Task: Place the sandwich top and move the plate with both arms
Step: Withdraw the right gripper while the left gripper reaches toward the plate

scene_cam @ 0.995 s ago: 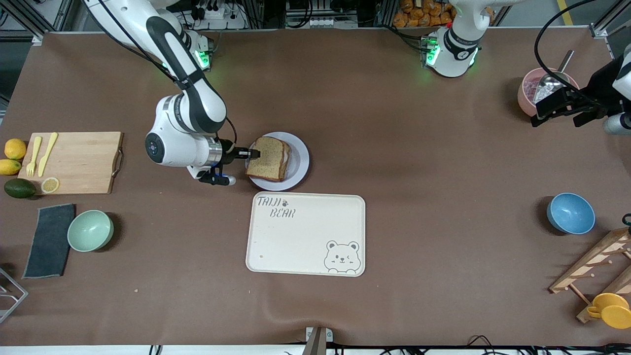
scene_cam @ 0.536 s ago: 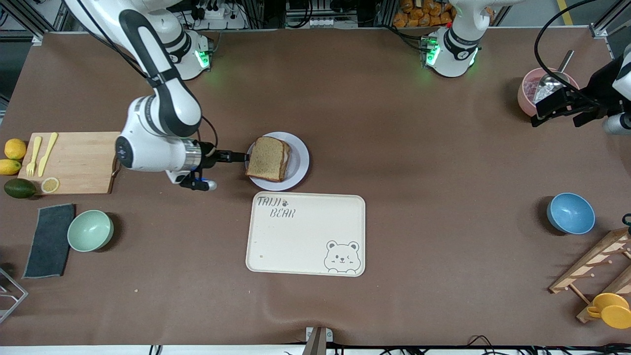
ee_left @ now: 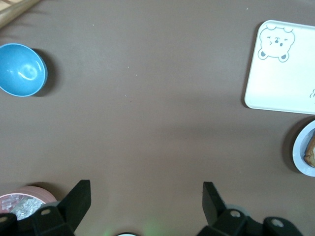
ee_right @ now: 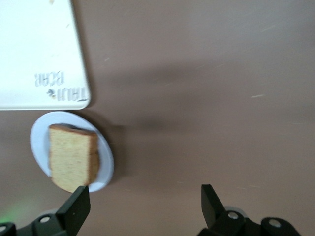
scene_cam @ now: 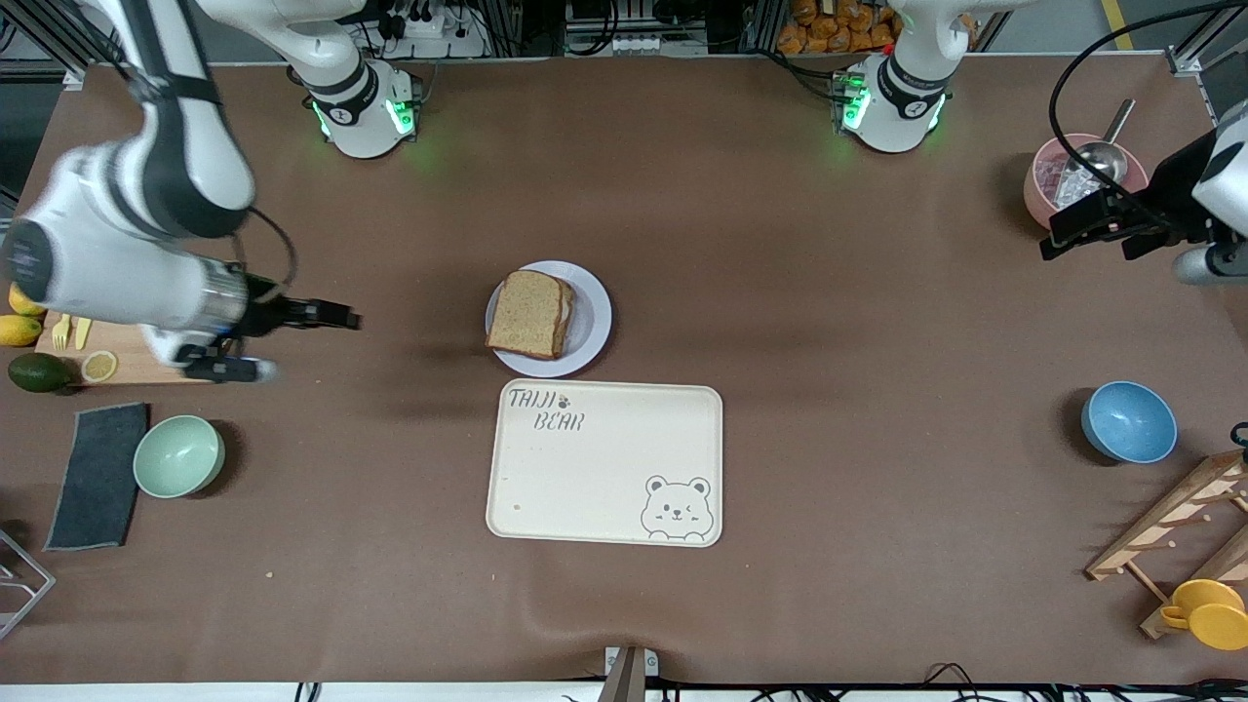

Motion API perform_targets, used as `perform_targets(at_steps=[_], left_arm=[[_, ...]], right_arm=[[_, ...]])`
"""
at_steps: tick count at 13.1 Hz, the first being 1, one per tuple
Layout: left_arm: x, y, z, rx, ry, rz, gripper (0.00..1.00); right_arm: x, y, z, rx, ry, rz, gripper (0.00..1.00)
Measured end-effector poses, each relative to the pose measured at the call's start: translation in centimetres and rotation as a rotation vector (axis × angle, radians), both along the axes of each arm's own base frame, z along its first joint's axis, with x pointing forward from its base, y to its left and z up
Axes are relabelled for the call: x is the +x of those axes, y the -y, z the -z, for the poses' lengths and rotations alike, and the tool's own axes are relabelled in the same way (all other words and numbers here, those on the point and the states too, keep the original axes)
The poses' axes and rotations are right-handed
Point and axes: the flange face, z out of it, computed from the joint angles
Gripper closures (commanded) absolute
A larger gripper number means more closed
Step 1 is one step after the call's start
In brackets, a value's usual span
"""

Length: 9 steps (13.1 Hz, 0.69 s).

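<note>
Sandwich top (scene_cam: 529, 315), a brown wholegrain bread slice with darker crust, already lies on the small round pale lavender-white plate (scene_cam: 593, 331), just beside the cream rectangular tray (scene_cam: 604, 463) reading "TAIJI BEAR" with a bear drawing. We judge placing done; moving the plate with both arms is left. Our right gripper (scene_cam: 336, 317) hangs over bare table toward the right arm's end, jaws wide, empty. Our left gripper (scene_cam: 1063, 226) waits beside a pink bowl (scene_cam: 1043, 180), jaws wide, empty.
</note>
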Motion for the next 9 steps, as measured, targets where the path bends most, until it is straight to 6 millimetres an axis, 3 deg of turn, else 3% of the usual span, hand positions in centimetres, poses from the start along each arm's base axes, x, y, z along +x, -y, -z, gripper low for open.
perform_targets(at_steps=[3,6,8,9], left_arm=[[1.8,-0.1,3.9,-0.037,-0.072,-0.008,0.00],[2.7,1.3,6.9,-0.175,-0.134,-0.019,0.00],[3.5,2.4,10.0,-0.312,-0.146,-0.063,0.00],[3.7,3.1,11.9,-0.357,-0.142,-0.085,0.00]], right_arm=[[-2.0,5.0,-9.0,-0.129,0.090,-0.082,0.00],[-5.1,7.3,-16.1,-0.221,0.131,-0.136,0.00],[-5.6,8.3,-20.6,-0.250,0.168,-0.157,0.00],[-5.6,8.2,-21.7,-0.261,0.181,-0.159,0.00]])
